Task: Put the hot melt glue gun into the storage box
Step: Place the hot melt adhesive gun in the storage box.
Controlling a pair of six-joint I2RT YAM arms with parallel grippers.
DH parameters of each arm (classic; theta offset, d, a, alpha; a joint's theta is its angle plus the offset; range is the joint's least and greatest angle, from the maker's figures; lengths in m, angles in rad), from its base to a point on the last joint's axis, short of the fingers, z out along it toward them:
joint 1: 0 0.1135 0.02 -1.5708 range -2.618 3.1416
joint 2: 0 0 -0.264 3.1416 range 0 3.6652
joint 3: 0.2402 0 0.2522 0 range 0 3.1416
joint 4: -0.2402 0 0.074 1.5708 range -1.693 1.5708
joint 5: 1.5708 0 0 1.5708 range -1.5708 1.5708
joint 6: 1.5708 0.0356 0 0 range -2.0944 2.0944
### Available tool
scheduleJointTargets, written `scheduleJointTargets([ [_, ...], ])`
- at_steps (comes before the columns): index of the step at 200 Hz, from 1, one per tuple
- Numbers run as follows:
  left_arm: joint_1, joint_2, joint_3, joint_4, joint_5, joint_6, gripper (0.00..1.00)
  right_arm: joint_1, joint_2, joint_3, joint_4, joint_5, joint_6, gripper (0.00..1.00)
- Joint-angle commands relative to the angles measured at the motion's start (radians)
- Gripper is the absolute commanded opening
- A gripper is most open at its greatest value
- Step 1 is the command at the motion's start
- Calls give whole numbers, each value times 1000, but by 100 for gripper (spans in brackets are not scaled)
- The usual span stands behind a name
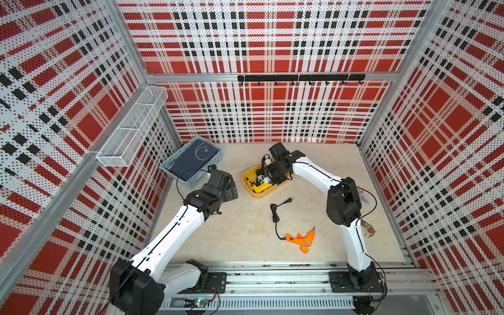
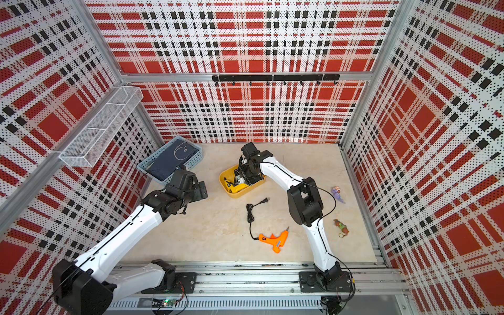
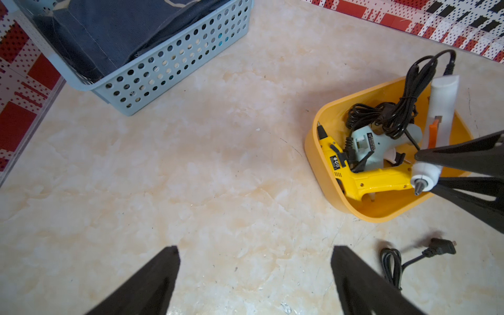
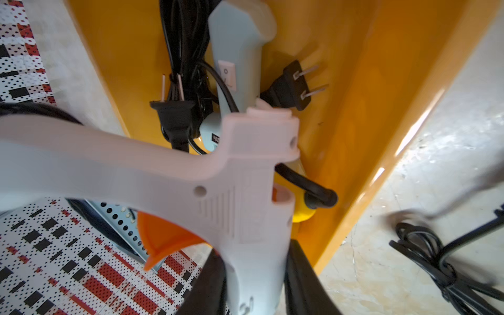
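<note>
Right gripper clamped on white glue gun, nozzle low over storage box, possibly touching yellow gun inside. Left gripper spread wide above table.

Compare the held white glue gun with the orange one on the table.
Colour: white glue gun has white body, orange trigger; orange glue gun is orange. State: right gripper holds white glue gun at the storage box; orange glue gun lies free on the table. Both pistol-shaped.

On the pale blue glue gun, the rocker switch shows "O" and a stroke. Black labels on the yellow glue gun and the orange glue gun are too small to read.
</note>
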Motion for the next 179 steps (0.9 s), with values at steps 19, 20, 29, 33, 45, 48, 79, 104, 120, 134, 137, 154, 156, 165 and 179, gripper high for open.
scheduleJointTargets([
  [19,10,-28,-22,-20,-18,-10,94,-8,-58,-77,-58,56,-43,25],
  [20,10,-28,-22,-20,-18,-10,94,-8,-58,-77,-58,56,-43,25],
  [29,11,-27,-21,-19,-18,-10,94,-11,-70,-103,-55,61,-44,27],
  [33,11,-27,-22,-19,-18,-11,94,-13,-74,-112,-54,61,-44,27],
  [45,11,-26,-22,-19,-16,-10,94,-17,-81,-132,-53,62,-43,28],
  [48,12,-25,-22,-20,-16,-10,94,-18,-84,-136,-54,63,-43,28],
  [79,12,-18,-20,-19,-13,-8,94,-23,-75,-133,-56,68,-58,44],
  [104,11,-15,-16,-20,-14,-5,94,-23,-37,-76,-106,61,-81,68],
  [120,12,-15,-15,-19,-15,-4,94,-23,-40,-60,-110,67,-91,72],
  [134,12,-15,-16,-19,-13,-3,94,-23,-55,-36,-110,98,-106,73],
  [137,13,-15,-16,-20,-13,-3,94,-23,-57,-27,-113,104,-111,73],
  [154,13,-16,-19,-19,-13,-4,94,-23,-68,30,-147,129,-136,74],
  [156,12,-16,-19,-20,-13,-4,94,-23,-69,39,-151,132,-141,74],
  [165,12,-15,-19,-19,-13,-4,94,-23,-79,63,-169,147,-157,74],
  [179,11,-12,-15,-19,-8,-5,94,-23,-105,75,-180,168,-184,75],
])
